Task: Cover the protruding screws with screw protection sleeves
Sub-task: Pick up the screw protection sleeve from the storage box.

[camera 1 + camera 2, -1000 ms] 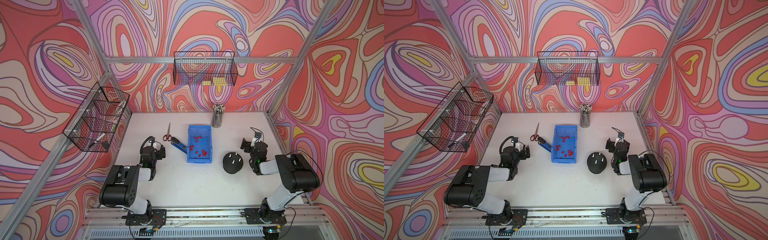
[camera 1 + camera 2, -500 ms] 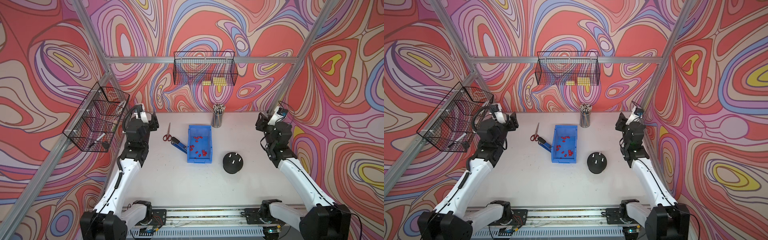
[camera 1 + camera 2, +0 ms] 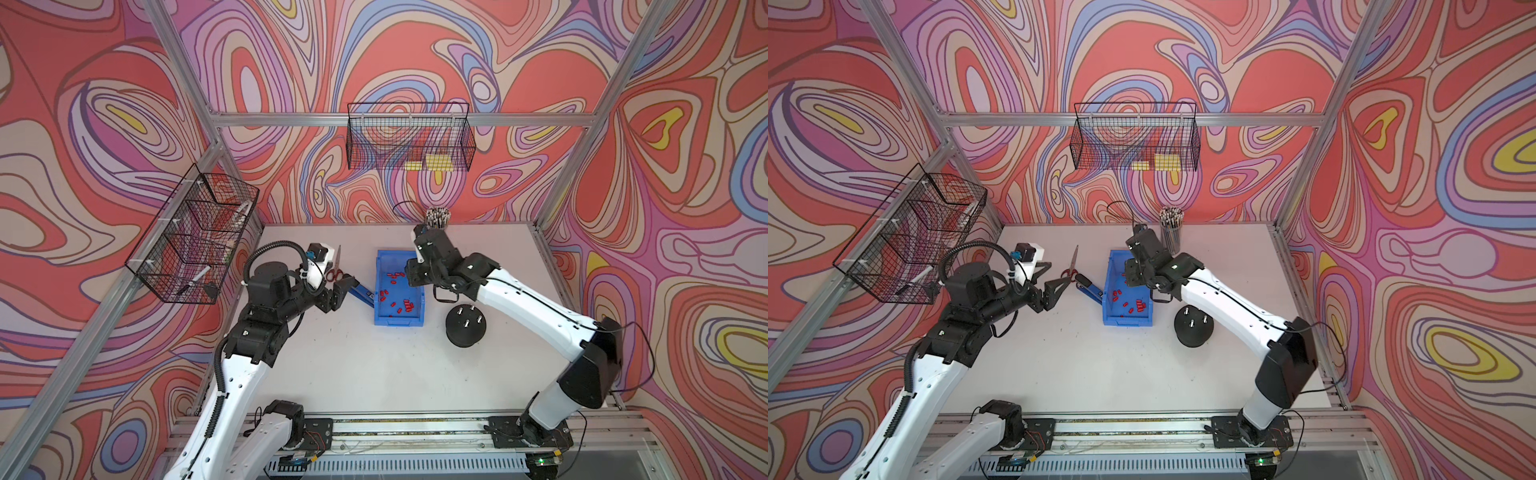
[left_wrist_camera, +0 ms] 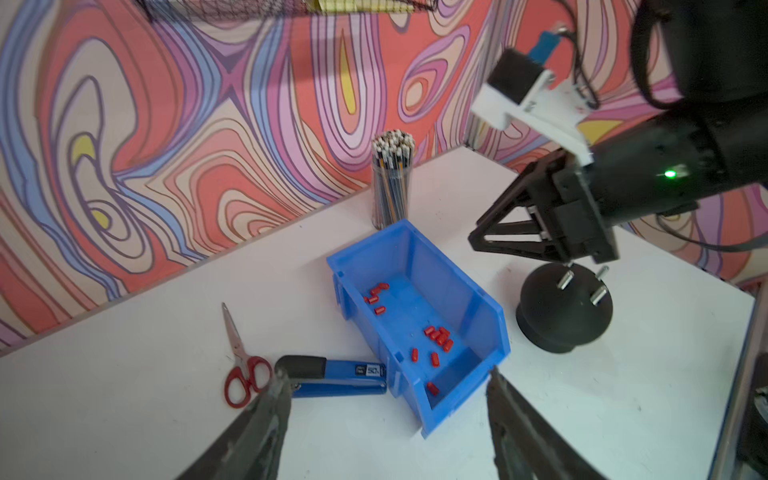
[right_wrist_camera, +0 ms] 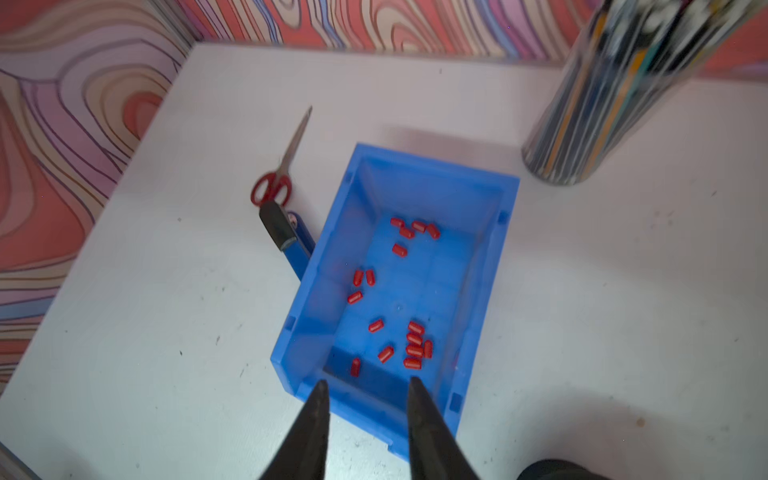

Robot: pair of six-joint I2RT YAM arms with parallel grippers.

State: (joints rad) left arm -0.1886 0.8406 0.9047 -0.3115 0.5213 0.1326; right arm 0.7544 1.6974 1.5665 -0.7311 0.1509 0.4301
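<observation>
Our right gripper [image 5: 366, 380] hangs over the near end of the blue rectangular plastic bin [image 5: 436, 174], its black jaws apart by a narrow gap with nothing between them. Our left gripper [image 4: 387, 372] waits beside the bin with its jaws spread wide, also empty.

We find the tiny red cylindrical plastic sleeves [image 5: 414, 351] all lying on their sides on the bin floor, some clustered and touching, others loose. We judge them very light, smooth and ready to roll or skid away from a closing jaw. Each is probably hollow and a little yielding, so a gentle pinch across the middle of the body seems best, leaving the open end free to go down over a stud. A lone sleeve looks easier to take than one in the cluster.

The short silvery metal screws [image 3: 467, 323] stand upright on the black domed round base [image 3: 465, 334], just beside the bin, all bare.

We count about sixteen sleeves, four screws, one bin, one base. We also count one pair of red-handled scissors [image 4: 240, 353], one blue stapler [image 4: 336, 374] and one clear cup of pencils [image 4: 390, 187].
</observation>
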